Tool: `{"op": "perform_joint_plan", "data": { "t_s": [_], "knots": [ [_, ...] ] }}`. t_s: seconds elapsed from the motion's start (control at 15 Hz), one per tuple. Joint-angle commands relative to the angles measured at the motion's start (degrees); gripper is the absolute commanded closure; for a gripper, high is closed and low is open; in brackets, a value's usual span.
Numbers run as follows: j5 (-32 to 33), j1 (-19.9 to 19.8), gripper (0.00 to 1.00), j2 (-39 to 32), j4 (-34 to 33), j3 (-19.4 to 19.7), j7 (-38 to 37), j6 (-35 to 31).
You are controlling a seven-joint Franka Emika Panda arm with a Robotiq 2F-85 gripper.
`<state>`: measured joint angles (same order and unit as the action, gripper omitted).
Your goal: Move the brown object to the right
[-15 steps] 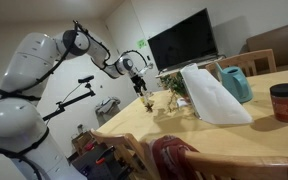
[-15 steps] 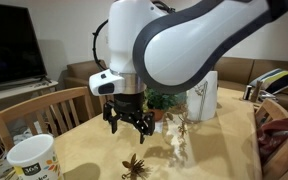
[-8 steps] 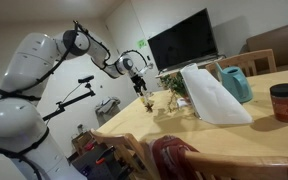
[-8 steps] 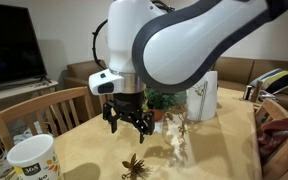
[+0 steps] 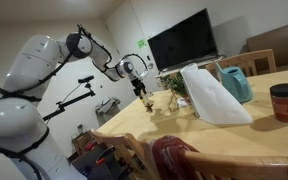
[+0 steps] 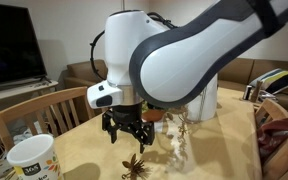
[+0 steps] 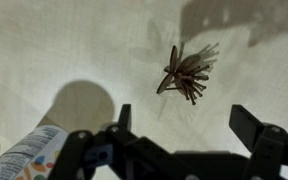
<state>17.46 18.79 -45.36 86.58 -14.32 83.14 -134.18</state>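
The brown object is a small spiky, star-shaped dark-brown thing lying on the cream table. In the wrist view it lies just beyond my gripper, whose two dark fingers stand wide apart with nothing between them. In an exterior view my gripper hangs open a short way above the brown object. From farther off, my gripper shows at the table's far end, and the brown object is a small dark shape just below it.
A white printed mug stands near the gripper, its rim in the wrist view's corner. A glass with dried sprigs is beside it. A white paper towel roll, teal jug and red-brown jar stand further along.
My gripper has come down a little toward the brown object and the arm has swung slightly. The jaws stay open. The brown object has not moved.
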Motion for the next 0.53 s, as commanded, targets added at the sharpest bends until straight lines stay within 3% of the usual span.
{"op": "perform_joint_plan", "data": {
  "t_s": [0.0, 0.47],
  "knots": [
    [0.80, 1.08, 0.00, -2.53, -4.06, 0.45, 0.08, 2.44],
    [0.55, 1.24, 0.00, -5.84, -8.24, 0.65, 0.54, 3.33]
  ]
}}
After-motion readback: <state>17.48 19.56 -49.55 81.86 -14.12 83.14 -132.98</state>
